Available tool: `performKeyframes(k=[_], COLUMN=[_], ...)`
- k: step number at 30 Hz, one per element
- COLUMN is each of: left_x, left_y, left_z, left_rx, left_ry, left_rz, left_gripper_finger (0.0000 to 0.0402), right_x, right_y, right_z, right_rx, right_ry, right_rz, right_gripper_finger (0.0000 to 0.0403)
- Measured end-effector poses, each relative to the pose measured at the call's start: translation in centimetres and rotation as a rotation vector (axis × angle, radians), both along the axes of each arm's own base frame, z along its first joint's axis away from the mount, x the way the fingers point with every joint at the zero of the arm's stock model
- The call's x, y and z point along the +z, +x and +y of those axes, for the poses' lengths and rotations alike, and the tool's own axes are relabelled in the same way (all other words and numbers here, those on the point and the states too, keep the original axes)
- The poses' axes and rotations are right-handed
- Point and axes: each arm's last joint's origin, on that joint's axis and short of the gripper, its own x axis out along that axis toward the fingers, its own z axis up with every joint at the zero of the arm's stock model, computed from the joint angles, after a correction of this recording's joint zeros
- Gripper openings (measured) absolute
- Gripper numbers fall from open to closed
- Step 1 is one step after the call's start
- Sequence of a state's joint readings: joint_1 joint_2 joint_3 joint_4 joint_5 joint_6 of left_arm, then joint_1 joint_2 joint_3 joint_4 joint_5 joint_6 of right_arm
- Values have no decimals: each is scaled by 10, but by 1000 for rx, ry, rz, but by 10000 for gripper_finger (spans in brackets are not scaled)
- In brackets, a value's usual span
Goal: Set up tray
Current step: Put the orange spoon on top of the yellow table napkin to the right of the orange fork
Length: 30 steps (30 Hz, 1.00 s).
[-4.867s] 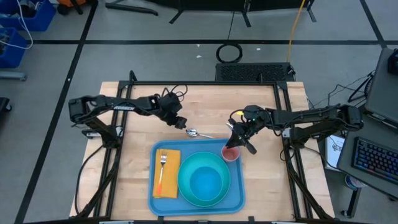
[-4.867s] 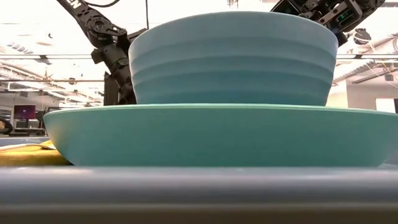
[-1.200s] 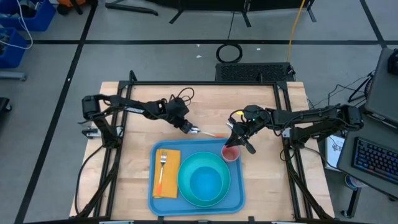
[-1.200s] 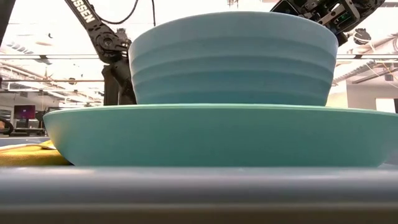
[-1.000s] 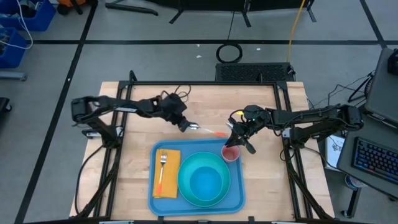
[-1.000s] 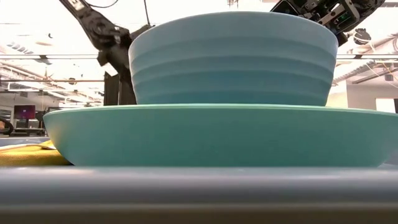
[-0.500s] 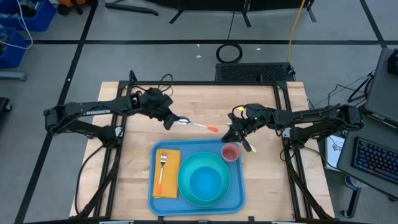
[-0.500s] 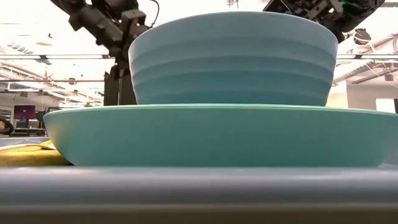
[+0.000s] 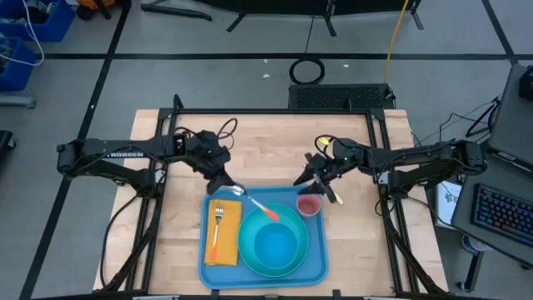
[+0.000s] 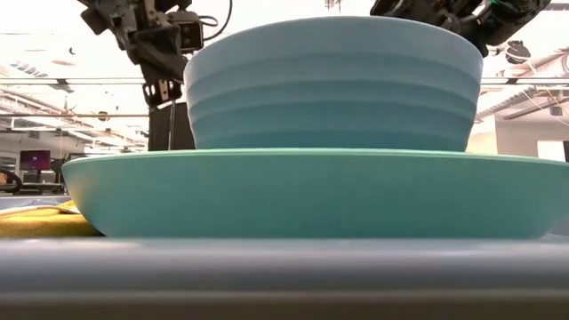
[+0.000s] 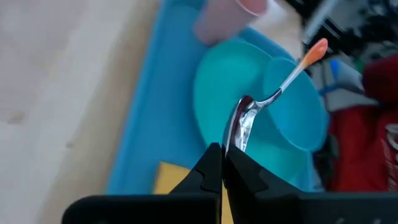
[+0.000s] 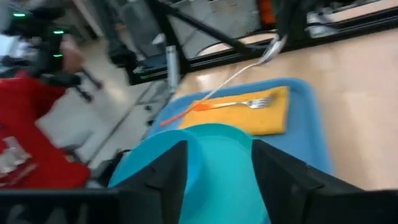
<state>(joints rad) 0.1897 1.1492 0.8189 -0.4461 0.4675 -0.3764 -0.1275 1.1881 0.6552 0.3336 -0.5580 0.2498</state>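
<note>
high: blue tray (image 9: 321,268) is sitting at the tabletop's near edge; left gripper (image 9: 225,185) is clamping a spoon (image 9: 254,202) over its far rim. right gripper (image 9: 315,178) is hovering, fingers apart. left wrist: fingers (image 11: 210,169) are pinching the spoon bowl above the turquoise bowl (image 11: 292,106).

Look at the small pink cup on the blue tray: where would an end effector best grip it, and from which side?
Grip the pink cup across its rim, coming straight down from above. It stands upright with its mouth open upward, in the tray's far right corner. The bowl crowds its near left side, so a sideways approach looks cramped. The open right end effector hovers just beyond it.
</note>
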Motion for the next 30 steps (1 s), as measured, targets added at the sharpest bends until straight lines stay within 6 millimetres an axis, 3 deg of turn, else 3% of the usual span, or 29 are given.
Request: performKeyframes(k=[6, 12, 19, 25, 30], left_x=[11, 20, 12, 7, 6], left_y=[5, 10, 14, 18, 18], left_z=[-10, -20, -36, -45, -45], left_rx=[-32, -57, -66, -73, -70], left_ry=[-9, 17, 24, 40, 43], left_rz=[-36, -81, -25, -1, 11], left_gripper_finger=[3, 3, 3, 3, 3], right_x=[4, -6, -13, -3, -2], right_y=[5, 16, 28, 46, 64], right_z=[17, 31, 40, 55, 61], right_rx=[70, 88, 101, 154, 164], right_ry=[73, 135, 221, 214, 173], right_rz=[-37, -3, 31, 34, 134], right_gripper_finger=[197, 203, 202, 201, 201])
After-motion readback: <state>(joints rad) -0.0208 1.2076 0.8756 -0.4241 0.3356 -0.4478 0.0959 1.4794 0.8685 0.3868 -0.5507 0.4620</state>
